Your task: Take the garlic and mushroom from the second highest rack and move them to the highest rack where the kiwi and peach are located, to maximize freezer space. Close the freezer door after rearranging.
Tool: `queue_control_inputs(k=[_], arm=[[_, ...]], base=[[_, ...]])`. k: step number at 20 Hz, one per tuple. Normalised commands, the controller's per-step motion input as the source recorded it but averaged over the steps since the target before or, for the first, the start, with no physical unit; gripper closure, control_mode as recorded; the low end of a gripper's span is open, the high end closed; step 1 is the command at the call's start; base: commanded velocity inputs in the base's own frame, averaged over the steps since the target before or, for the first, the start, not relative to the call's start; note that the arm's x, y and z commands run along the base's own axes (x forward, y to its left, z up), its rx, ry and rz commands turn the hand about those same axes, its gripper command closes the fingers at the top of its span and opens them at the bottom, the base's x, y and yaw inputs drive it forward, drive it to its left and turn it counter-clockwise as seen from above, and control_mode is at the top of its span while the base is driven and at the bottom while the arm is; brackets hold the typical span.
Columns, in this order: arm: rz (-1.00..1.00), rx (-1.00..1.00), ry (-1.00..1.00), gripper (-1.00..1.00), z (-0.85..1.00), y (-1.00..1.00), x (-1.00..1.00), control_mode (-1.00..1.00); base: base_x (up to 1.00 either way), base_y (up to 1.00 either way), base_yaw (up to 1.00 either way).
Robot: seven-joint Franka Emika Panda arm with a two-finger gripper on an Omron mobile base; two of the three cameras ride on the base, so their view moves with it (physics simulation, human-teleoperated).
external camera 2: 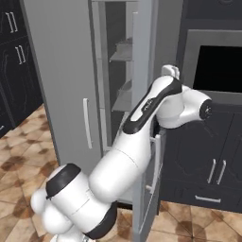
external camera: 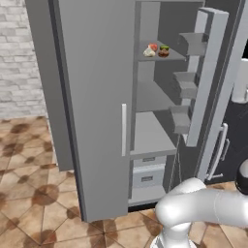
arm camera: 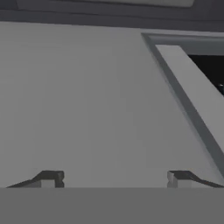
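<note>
- The tall grey freezer (external camera: 97,97) stands on a brown tile floor (external camera: 29,160), and one of its doors is shut.
- The other freezer door (external camera: 208,72) is swung open to the right, with small grey bins on its inside.
- In the left base view, the food sits together on the highest rack (external camera: 160,57) that shows.
- A pale, whitish piece, maybe the garlic (external camera: 149,52), lies at the left of the bunch.
- A red piece that may be the peach (external camera: 154,47) is just behind it, and a dark brown and green piece (external camera: 164,51) is just to the right. They are too small to name for sure.
- The rack (external camera: 152,97) below looks bare, and so does the wide shelf under it.
- Two grey drawers (external camera: 148,172) sit at the bottom.
- In the right base view, the white arm (external camera 2: 142,137) bends up beside the edge of the open door.
- In the hand view, the gripper (arm camera: 115,178) has its two dark tips far apart, with nothing between them.
- The tips face a flat grey panel (arm camera: 87,109) close ahead.
- A black oven (external camera 2: 217,61) sits in dark cabinets to the right.
</note>
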Motion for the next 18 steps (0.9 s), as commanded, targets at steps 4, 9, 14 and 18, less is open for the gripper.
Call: queue_control_inputs(k=[4, 9, 14, 18], arm=[[0.00, 0.00, 0.02, -1.00, 0.00, 0.84, 0.95, -1.00], [0.00, 0.00, 0.03, -1.00, 0.00, 0.78, 1.00, -1.00], [0.00, 0.00, 0.02, -1.00, 0.00, 0.66, 0.98, -1.00], [0.00, 0.00, 0.02, -1.00, 0.00, 0.56, 0.84, -1.00]], base=[[0.00, 0.00, 0.00], [0.00, 0.00, 0.00], [0.00, 0.00, 0.00], [0.00, 0.00, 0.00]])
